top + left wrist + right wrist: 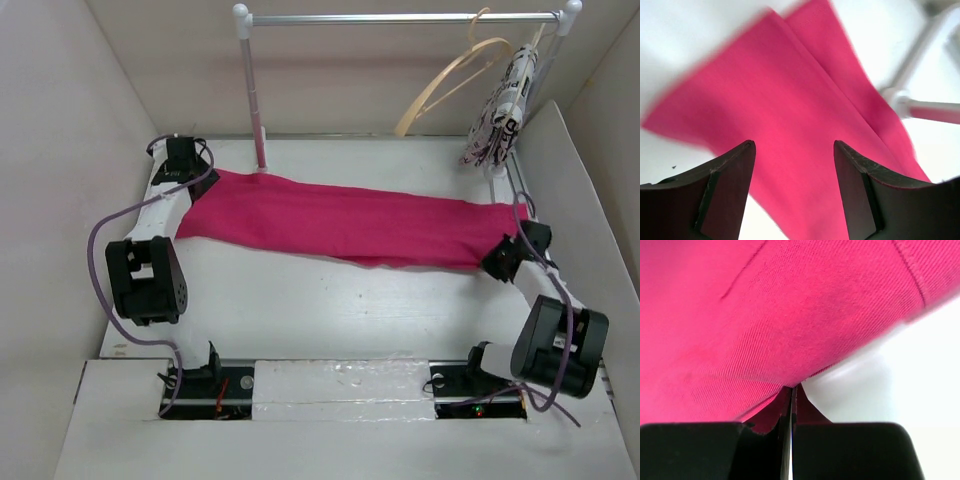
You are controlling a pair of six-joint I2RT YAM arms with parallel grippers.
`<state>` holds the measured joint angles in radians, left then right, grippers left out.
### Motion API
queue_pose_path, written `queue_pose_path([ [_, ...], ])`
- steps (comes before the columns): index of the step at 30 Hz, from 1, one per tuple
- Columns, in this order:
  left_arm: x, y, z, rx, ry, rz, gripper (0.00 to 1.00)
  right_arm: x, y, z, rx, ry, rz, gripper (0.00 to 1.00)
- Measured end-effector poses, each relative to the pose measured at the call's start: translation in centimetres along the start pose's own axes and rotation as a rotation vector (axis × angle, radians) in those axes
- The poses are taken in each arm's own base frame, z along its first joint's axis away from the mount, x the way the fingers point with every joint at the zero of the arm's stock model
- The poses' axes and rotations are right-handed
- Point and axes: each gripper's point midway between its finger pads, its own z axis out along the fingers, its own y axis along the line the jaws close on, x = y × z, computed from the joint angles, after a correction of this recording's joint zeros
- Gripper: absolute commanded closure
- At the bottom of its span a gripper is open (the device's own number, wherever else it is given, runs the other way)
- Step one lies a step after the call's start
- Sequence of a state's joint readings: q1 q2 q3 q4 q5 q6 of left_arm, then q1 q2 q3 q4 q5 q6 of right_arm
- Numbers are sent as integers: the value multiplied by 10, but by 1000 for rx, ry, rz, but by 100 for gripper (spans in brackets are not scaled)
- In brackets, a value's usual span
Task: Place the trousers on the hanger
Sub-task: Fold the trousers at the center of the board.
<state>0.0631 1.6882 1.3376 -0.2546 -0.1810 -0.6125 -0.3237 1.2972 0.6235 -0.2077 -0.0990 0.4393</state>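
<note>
Top view: the trousers (350, 225) lie flat across the far table (330, 310), the hanger (445, 85) on the far-right rail (400, 18); left wrist: the left gripper (794, 150) gapes wide over cloth; right wrist: the right gripper (791, 395) pinches only the cloth's edge, which may slip free on lifting.

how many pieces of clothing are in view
2: the trousers spread flat across the table; a patterned garment hanging at the right end of the rail. None seems hidden.
</note>
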Motion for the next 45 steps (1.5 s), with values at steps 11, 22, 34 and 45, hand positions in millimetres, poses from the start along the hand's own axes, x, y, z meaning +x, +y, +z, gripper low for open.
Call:
queue_pose_path([
  [11, 41, 64, 17, -154, 115, -13, 40, 1, -70, -50, 103, -30, 39, 39],
  [22, 39, 1, 55, -89, 124, 77, 63, 24, 55, -79, -291, -20, -386, 66],
  [34, 37, 13, 106, -195, 154, 58, 54, 105, 71, -94, -443, 125, -580, 64],
  [45, 39, 11, 123, -205, 165, 73, 70, 147, 77, -94, -470, 242, -647, 64],
])
